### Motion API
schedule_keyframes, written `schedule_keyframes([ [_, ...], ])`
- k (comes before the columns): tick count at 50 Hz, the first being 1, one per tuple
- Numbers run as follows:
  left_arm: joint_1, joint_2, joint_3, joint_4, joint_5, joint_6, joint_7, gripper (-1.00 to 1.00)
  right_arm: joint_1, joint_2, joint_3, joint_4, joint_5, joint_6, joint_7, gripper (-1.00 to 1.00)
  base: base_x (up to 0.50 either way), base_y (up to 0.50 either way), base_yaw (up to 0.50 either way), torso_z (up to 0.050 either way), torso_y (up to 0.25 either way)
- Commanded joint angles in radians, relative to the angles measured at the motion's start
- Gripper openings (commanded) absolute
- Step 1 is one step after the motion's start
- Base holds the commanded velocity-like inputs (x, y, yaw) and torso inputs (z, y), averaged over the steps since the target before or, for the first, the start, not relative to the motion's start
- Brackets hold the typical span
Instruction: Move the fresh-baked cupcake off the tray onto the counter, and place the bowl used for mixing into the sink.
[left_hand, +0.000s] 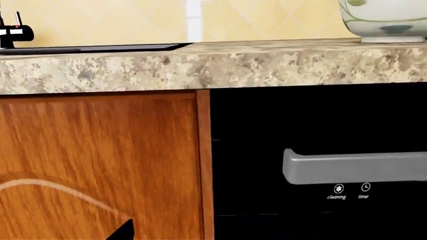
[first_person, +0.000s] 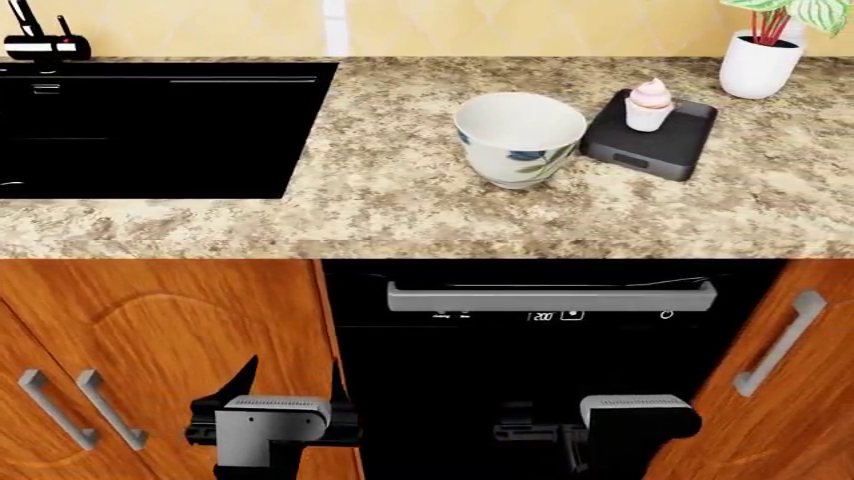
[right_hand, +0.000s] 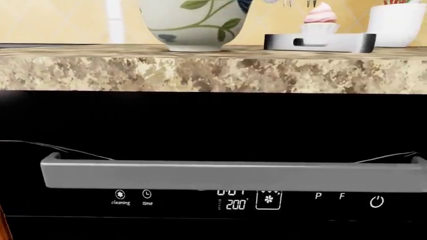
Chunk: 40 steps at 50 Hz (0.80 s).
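Cupcake (first_person: 651, 103) is seen upright on the tray (first_person: 638, 142), toward the tray's far side, at the right of the table (first_person: 400, 190). Bowl (first_person: 519, 138) stands upright just left of the tray, very near its corner; contact between them cannot be told. Sink (first_person: 160, 130) is set into the table well to the left of the bowl.

Both end effectors are held low in front of the cabinets, below the table edge, so every task thing lies above and forward of them. The left end effector (first_person: 287, 385) is shown with its fingers spread and nothing between them. For the right end effector (first_person: 534, 432), spread or pressed together cannot be told.

The right one is judged nearer the cupcake, which lies up and to its right. The left one sits between sink and bowl, so it is judged better placed for carrying the bowl leftward. Neither step is begun.
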Motion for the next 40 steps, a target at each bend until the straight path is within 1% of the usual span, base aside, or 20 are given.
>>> schedule_keyframes([
  [1,0.000,-0.005,0.006,0.000,-0.005,0.002,-0.005,1.00,0.003,0.004,-0.007,0.004,0.005,-0.002,0.005,1.00,0.00,-0.21,0.00,0.000,0.000],
  [40,-0.005,-0.020,0.024,0.001,-0.021,0.006,-0.023,1.00,0.004,0.020,-0.027,0.002,0.019,-0.007,0.023,1.00,0.00,-0.21,0.00,0.000,0.000],
])
